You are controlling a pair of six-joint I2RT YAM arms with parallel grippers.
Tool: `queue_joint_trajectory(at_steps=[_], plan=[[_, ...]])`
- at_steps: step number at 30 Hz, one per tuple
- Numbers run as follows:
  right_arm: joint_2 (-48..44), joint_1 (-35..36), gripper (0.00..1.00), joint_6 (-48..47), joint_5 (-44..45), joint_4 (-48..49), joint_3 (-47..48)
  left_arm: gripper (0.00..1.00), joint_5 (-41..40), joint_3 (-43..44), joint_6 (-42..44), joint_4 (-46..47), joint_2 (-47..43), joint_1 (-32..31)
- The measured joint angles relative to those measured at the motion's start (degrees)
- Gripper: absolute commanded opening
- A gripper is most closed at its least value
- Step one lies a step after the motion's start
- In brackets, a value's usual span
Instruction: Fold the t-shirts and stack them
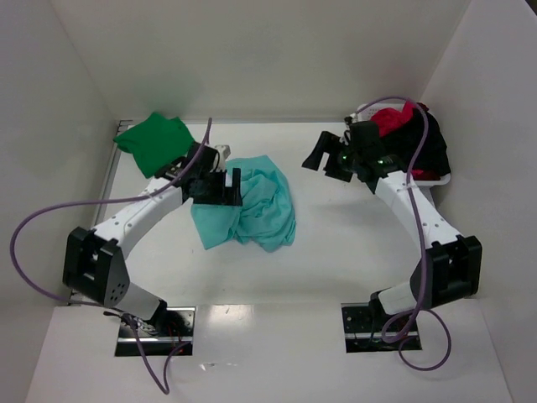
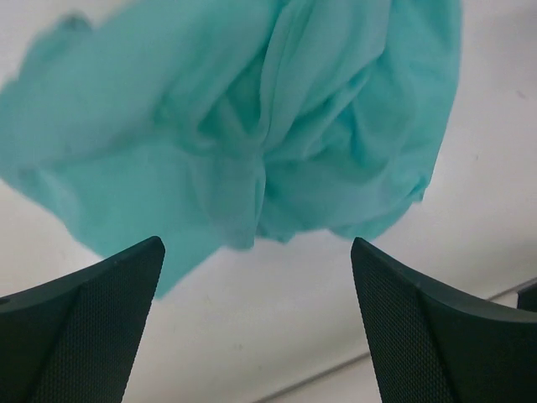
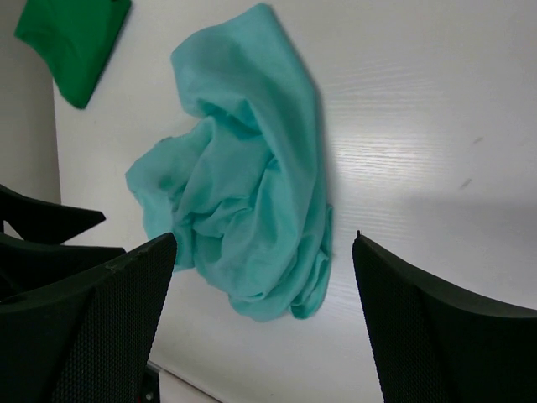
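A crumpled light teal t-shirt [image 1: 252,206] lies in a heap on the white table, left of centre; it also shows in the left wrist view [image 2: 252,117] and the right wrist view [image 3: 252,193]. A folded dark green t-shirt [image 1: 155,143] lies at the far left corner, seen too in the right wrist view [image 3: 71,38]. Red [image 1: 393,119] and black [image 1: 432,147] t-shirts sit piled at the far right. My left gripper [image 1: 231,186] is open and empty at the teal shirt's left edge. My right gripper [image 1: 320,155] is open and empty above the table, right of the teal shirt.
A white basket [image 1: 436,176] holds the red and black shirts at the far right. White walls close in the table on the left, back and right. Purple cables [image 1: 33,227] loop from both arms.
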Motion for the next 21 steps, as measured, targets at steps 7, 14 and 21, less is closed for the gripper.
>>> queue_joint_trajectory(at_steps=[7, 14, 21], plan=[[3.6, 3.4, 0.91, 0.1, -0.9, 0.2, 0.2, 0.98, -0.5, -12.0, -4.8, -3.3, -7.1, -1.1], [4.1, 3.4, 0.91, 0.1, -1.0, 0.1, 0.2, 0.84, -3.5, -12.7, -7.5, -3.2, -1.2, -2.6], [2.9, 3.4, 0.92, 0.1, -0.8, 0.0, -0.9, 0.68, -8.4, -11.8, -8.7, -3.0, 6.1, -2.6]])
